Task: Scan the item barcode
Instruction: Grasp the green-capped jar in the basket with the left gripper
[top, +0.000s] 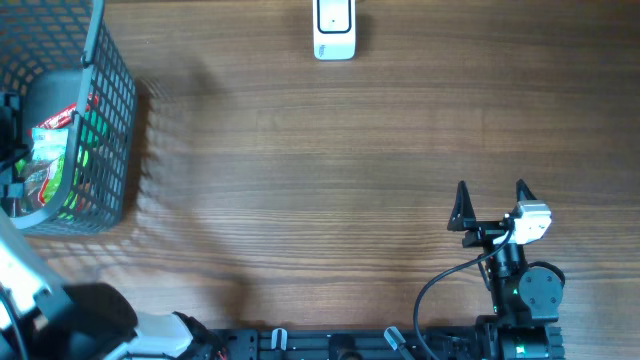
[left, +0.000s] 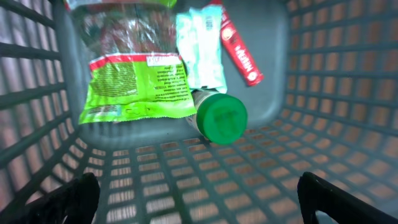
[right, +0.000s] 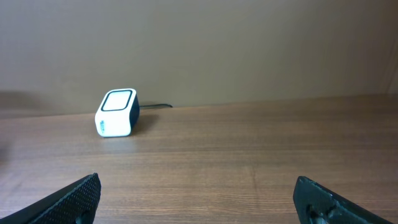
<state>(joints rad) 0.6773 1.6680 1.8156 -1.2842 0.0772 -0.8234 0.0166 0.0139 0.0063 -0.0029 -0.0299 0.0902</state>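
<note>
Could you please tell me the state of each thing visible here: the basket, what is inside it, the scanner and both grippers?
basket: upright on the table, holding items.
green bag: lying in the basket, not gripped.
green-capped container: cap on, beside the bag.
red packet: lying in the basket.
scanner: standing on the table, nothing presented.
left gripper: open, empty, facing the items.
right gripper: open, empty.

One basket (top: 112, 120), one scanner (top: 334, 30), one green packet (left: 134, 84), one pale packet (left: 202, 53), one red stick (left: 240, 53), one green-capped bottle (left: 222, 118)
</note>
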